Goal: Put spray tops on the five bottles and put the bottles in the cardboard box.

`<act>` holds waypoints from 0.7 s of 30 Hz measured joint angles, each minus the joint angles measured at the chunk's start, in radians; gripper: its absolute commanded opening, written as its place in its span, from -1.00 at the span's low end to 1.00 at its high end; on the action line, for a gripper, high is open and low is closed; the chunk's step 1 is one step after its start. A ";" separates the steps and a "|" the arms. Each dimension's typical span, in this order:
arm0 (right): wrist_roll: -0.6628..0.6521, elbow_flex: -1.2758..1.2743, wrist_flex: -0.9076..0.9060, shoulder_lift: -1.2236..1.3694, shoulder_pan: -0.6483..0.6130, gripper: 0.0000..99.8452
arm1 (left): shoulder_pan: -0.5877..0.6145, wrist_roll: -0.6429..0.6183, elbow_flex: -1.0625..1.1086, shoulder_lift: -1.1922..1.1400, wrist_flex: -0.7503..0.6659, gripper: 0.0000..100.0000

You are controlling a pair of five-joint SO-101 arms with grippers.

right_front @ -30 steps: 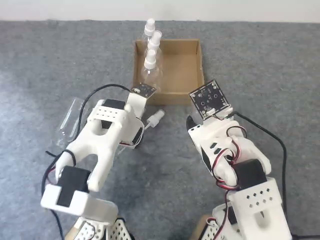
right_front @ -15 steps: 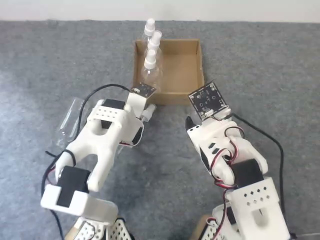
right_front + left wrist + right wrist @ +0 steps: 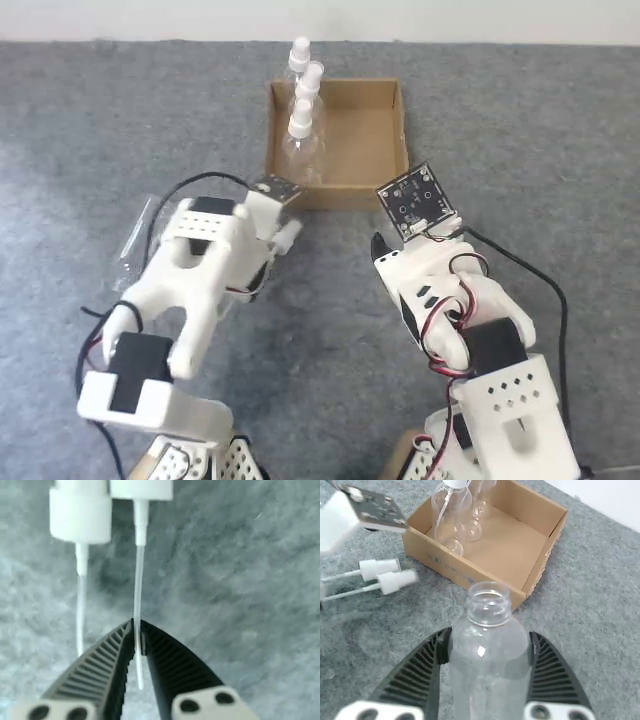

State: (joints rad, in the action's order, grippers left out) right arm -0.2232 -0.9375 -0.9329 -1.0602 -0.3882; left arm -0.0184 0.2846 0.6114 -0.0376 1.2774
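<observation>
The left claw (image 3: pixel 136 628) is closed on the thin, flexible dip tube (image 3: pixel 138 580) of a white plastic spray top (image 3: pixel 141 487); the right claw (image 3: pixel 489 636) is clamped round a clear, open-necked bottle (image 3: pixel 488 655), stood upright; in the high view the spray top is found at nine o'clock from the right claw, its head pointed toward one o'clock; the cardboard box (image 3: pixel 336 194) is seen at twelve.
</observation>
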 measured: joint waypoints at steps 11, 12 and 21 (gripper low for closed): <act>0.000 0.000 0.000 0.000 0.000 -0.77 | 0.215 0.308 0.000 0.226 0.199 -0.98; 0.000 0.000 0.000 0.000 0.000 -0.77 | 0.224 0.325 0.000 0.247 0.212 -0.98; 0.000 0.000 0.000 0.000 0.000 -0.77 | 0.250 0.407 0.101 0.299 0.230 -0.89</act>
State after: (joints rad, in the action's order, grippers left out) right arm -0.2232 -0.9375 -0.9329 -1.0602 -0.3882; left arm 0.2317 0.6912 0.7127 0.2616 1.5075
